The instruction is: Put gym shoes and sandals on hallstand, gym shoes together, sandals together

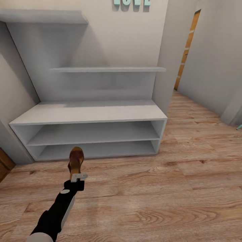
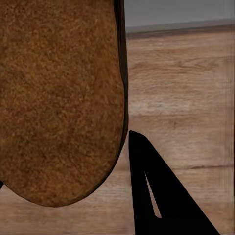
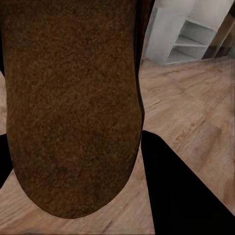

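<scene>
The hallstand point(image 1: 90, 114) is seen ahead against the pale wall, with its low bench top, two open shoe tiers beneath and two stepped upper shelves; nothing is seen on the bench top, tiers or shelves. Mint letters point(image 1: 131, 2) are cut off at the upper edge of the head view.

The left arm is extended forward over the corridor floor point(image 1: 168, 188). The left pincer point(image 1: 78, 177) is pinched on one brown sandal point(image 1: 76, 160), which is held clear of the planks, toe pointing toward the lower tier, just in front of the rack's left half. In the left wrist view the tan-brown sole of this sandal point(image 2: 58, 98) is seen close up, with one dark finger point(image 2: 161, 196) beside it and floor planks behind.

In the right wrist view a second sandal point(image 3: 73, 103) is seen, its rough brown sole toward the camera, with a dark finger point(image 3: 181, 186) at each side of it; the right pincer is thus closed on this sandal. Behind it, wood flooring and a white shelved unit point(image 3: 188, 39) are visible.
</scene>
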Robot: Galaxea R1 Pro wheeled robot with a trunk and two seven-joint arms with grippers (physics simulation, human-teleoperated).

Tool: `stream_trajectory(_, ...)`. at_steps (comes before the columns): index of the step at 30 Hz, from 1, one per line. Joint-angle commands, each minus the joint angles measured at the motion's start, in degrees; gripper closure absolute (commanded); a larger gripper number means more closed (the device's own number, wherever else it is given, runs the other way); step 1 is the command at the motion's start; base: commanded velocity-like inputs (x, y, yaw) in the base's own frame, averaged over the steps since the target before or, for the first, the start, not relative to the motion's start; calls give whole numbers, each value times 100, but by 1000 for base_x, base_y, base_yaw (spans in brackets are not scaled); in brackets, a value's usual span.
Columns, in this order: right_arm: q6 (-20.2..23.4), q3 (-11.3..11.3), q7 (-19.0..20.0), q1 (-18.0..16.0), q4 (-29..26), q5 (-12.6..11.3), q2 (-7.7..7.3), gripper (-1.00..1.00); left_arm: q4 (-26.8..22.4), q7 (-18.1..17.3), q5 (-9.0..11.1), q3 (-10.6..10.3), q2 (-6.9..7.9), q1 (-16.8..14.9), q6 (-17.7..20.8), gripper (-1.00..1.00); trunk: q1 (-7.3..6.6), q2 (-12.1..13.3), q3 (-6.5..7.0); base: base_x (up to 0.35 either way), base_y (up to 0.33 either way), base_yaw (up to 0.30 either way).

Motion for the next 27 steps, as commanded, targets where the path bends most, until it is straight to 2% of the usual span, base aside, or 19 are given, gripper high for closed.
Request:
stream_trajectory(1,197,-191,40,-7,8,41,-80,100,118,-45,-69,5,-8,-161,184,100,-1,-2,-5,0,0,0)
stream_trajectory(3,516,-417,51,-7,13,39,-185,100,308,-71,-72,4,-21,-398,318,100,-1,-2,-5,0,0,0)
stream_trajectory(7,1069,-622,56,-7,6,31,-413,100,701,-95,-73,-47,-48,-892,435,100,-1,-2,-5,0,0,0)
stream_trajectory(9,1233,-653,55,-7,5,30,-494,100,842,-98,-70,-98,-53,-1063,450,100,-1,-2,-5,0,0,0)
stream_trajectory(11,1557,-689,55,-7,2,28,-643,100,1161,-98,-65,-208,-56,-1394,471,100,-1,-2,-5,0,0,0)
stream_trajectory(13,1708,-699,56,-7,3,28,-699,100,1341,-100,-59,-240,-52,-1562,477,100,-1,-2,-5,0,0,0)
stream_trajectory(16,1983,-714,47,-7,-2,33,-784,100,1818,-102,-51,-278,-53,-1980,484,100,-1,-2,-5,0,0,0)
stream_trajectory(19,2078,-747,27,-7,-5,35,-834,100,2193,-103,-50,-289,-53,-2271,486,100,-1,-2,-5,0,0,0)
stream_trajectory(22,2138,-917,21,-7,-2,41,-917,100,2514,-103,-49,-293,-50,-2517,486,100,-1,-2,-5,0,0,0)
stream_trajectory(25,2323,-1453,73,-7,-31,31,-994,100,2777,-99,-48,-296,-55,-2790,483,100,-1,-2,-5,0,0,0)
stream_trajectory(27,2365,-1531,211,-7,-44,29,-990,100,2787,-97,-57,-301,-62,-2813,478,100,-1,-2,-5,0,0,0)
